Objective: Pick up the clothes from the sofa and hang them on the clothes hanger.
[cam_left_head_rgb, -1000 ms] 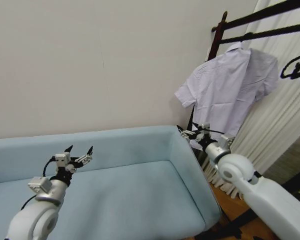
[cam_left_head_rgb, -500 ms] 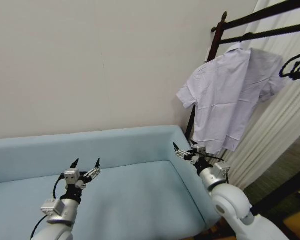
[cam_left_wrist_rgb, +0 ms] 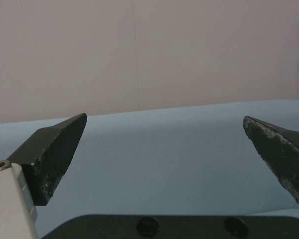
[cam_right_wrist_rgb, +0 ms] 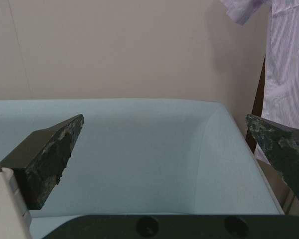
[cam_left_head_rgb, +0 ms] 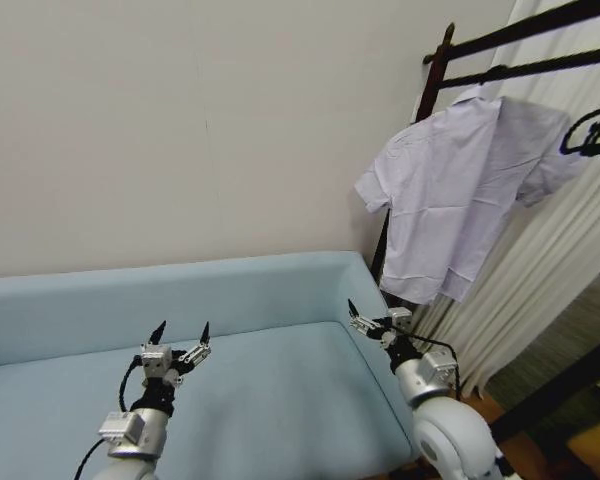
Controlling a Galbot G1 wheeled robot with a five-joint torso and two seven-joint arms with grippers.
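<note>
The shirt [cam_left_head_rgb: 460,200] hung on the rack [cam_left_head_rgb: 434,80], far right, as left gripper [cam_left_head_rgb: 182,336] and right gripper [cam_left_head_rgb: 376,318] hovered over the sofa [cam_left_head_rgb: 280,390], jaws apart, empty — a right-arm swing could snag its hem and drag it down.

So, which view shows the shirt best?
The head view: the whole shirt hangs there on the rack, collar to hem. The right wrist view catches a sleeve tip and one side of it. The left wrist view faces the sofa and wall.
</note>
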